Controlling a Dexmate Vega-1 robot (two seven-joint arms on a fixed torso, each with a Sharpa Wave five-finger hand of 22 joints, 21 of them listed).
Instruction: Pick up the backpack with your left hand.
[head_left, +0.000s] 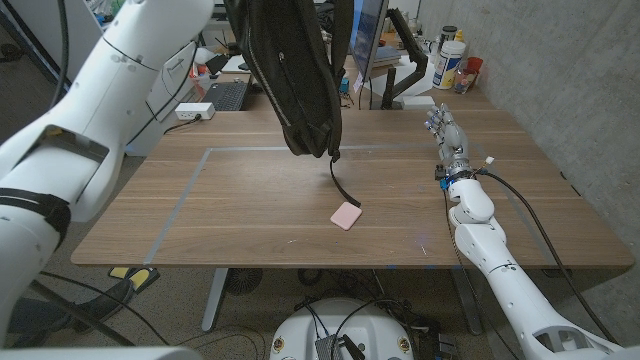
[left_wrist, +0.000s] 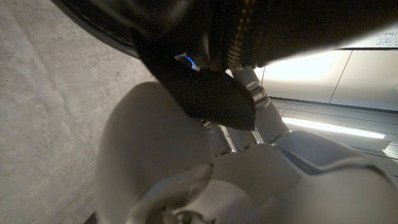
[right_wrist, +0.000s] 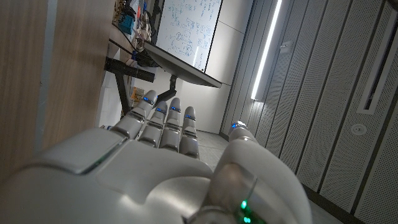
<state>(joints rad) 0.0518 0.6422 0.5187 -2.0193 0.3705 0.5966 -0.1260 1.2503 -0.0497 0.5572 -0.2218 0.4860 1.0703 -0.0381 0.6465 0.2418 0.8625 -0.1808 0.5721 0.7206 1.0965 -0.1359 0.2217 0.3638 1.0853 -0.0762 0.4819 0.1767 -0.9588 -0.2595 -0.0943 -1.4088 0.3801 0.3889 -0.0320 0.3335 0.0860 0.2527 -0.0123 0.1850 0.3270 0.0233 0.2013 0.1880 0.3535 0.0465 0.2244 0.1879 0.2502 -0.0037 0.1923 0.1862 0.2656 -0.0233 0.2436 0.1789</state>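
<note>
The left robot hand (left_wrist: 249, 155) grips the black backpack (head_left: 295, 80), hanging above the desk (head_left: 250, 220) toward 12 o'clock. The right robot hand (head_left: 447, 135) rests at 3 o'clock, fingers apart, holding nothing.

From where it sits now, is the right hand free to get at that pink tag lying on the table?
Probably yes. The right hand is held above the table, holding nothing, and bare wood lies between it and the pink tag. The backpack hangs clear above, with only its strap trailing down to the tag.

No text can be read: the writing on the whiteboard (right_wrist: 186, 31) is too small, and the bottles' (head_left: 449, 62) labels are blurred.
</note>
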